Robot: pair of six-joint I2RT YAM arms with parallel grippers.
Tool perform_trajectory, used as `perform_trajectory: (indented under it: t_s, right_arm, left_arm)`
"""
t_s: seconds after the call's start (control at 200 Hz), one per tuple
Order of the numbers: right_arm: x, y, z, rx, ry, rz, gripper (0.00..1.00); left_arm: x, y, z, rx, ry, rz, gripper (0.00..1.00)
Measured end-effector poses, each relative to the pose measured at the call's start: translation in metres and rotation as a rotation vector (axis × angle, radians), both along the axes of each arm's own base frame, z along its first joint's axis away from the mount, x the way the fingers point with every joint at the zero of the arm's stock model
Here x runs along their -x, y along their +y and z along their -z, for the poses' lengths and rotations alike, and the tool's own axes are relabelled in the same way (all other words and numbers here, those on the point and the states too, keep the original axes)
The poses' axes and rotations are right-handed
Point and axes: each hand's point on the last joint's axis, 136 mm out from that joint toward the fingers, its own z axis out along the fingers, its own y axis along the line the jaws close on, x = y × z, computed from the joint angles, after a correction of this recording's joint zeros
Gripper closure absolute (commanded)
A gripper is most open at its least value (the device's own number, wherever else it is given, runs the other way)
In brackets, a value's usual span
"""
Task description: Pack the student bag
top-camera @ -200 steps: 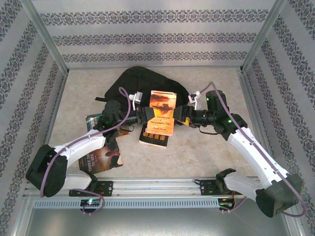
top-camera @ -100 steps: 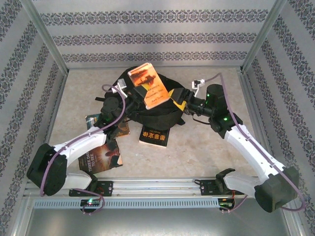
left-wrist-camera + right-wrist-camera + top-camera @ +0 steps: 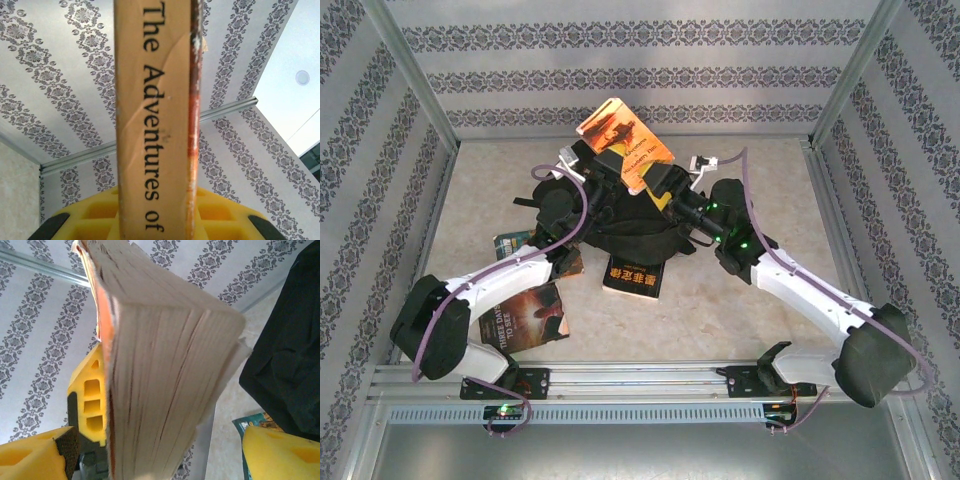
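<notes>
Beyond a black book (image 3: 633, 277) on the counter (image 3: 750, 300), the student bag (image 3: 620, 235) lies mid-counter, and above it the left tool (image 3: 610, 165) clamps an orange book (image 3: 623, 135) by its spine while the right tool (image 3: 655, 183) gapes wide around its page edge.

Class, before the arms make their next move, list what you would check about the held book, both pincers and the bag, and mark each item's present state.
1. Left pincer clamped on orange book at its spine: ok.
2. Right pincer fingers apart, off the book: ok.
3. Book raised clear of table: ok.
4. Student bag mouth open: cannot tell.
5. Everything packed: not ok, black book lies on table.
</notes>
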Motion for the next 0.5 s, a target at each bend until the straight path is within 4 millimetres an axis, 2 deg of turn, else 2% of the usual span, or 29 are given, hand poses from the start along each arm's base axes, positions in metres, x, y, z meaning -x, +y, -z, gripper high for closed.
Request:
perform_trajectory:
  t_s: [0.11,0.285,0.355,0.43,0.5]
  right_arm:
    - [-0.010,-0.003,0.000,-0.004,-0.018,0.052,0.22]
    - [-0.024,-0.007,-0.004,-0.027,-0.051,0.111,0.40]
    - [-0.028,-0.005,-0.007,-0.040,-0.059,0.115,0.45]
    - [-0.031,-0.003,-0.013,-0.056,-0.072,0.117,0.54]
    - [-0.033,-0.002,-0.016,-0.077,-0.074,0.116,0.67]
  left_arm:
    - [0.000,-0.002,0.002,0.004,0.007,0.004,1.00]
    - [0.004,-0.007,0.002,0.009,0.010,0.007,1.00]
    - [0.003,-0.007,0.003,0.010,0.014,0.001,1.00]
    - [0.004,-0.008,0.003,0.010,0.015,0.002,1.00]
    - [0.003,-0.008,0.004,0.010,0.017,0.000,1.00]
